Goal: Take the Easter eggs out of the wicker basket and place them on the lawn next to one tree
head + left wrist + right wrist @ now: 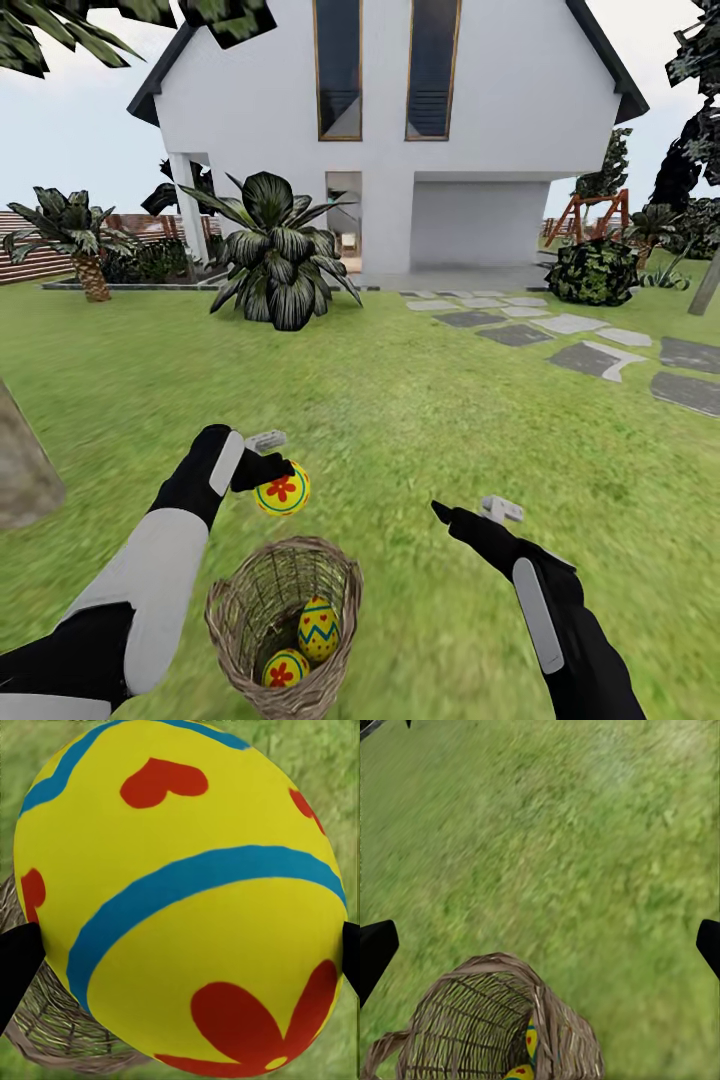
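Left gripper [272, 468], lower left of the head view, has one Easter egg [282, 492] pinched between its fingers, held just above the wicker basket [240, 600]. Basket sits bottom center on the lawn [400, 400] with two more eggs [318, 630] inside. Right gripper [468, 513], lower right, has its fingers spread wide with nothing in them, over the grass beside the basket.
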You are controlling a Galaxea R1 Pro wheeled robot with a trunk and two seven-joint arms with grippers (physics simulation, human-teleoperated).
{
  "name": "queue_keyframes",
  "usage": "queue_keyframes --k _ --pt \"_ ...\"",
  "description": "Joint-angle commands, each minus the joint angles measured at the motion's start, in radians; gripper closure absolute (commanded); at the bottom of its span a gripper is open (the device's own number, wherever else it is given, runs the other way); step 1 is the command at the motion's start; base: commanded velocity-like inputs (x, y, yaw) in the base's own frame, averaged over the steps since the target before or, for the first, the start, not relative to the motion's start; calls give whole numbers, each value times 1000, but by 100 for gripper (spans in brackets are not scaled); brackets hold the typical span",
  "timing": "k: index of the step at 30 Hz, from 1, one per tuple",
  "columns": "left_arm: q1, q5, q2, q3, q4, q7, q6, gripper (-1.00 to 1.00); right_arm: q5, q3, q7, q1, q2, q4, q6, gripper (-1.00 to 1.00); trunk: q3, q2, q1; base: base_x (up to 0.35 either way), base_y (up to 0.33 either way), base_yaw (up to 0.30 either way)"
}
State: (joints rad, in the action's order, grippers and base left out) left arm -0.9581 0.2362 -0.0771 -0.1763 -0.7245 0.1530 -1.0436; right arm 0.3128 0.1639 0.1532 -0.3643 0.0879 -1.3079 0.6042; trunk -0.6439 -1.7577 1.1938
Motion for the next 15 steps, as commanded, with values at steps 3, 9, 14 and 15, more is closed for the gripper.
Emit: queue_keyframes --k 3,9,14,15 --pt "1 19 17 -41 -2 -2 -4 100 0 6 34 -1 0 3 5 -100 8 21 -12 0 0 0" --pt "10 32 181 -170 -3 -265 -4 100 -2 8 76 -1 0 4 5 -100 27 63 -35 0 0 0" --pt "50 32 336 -177 -2 -568 -4 100 -1 8 77 0 0 5 4 -100 43 98 -54 0 0 0" --pt "75 30 368 -178 -3 -633 -4 100 -1 8 77 0 0 6 3 -100 46 105 -58 0 0 0"
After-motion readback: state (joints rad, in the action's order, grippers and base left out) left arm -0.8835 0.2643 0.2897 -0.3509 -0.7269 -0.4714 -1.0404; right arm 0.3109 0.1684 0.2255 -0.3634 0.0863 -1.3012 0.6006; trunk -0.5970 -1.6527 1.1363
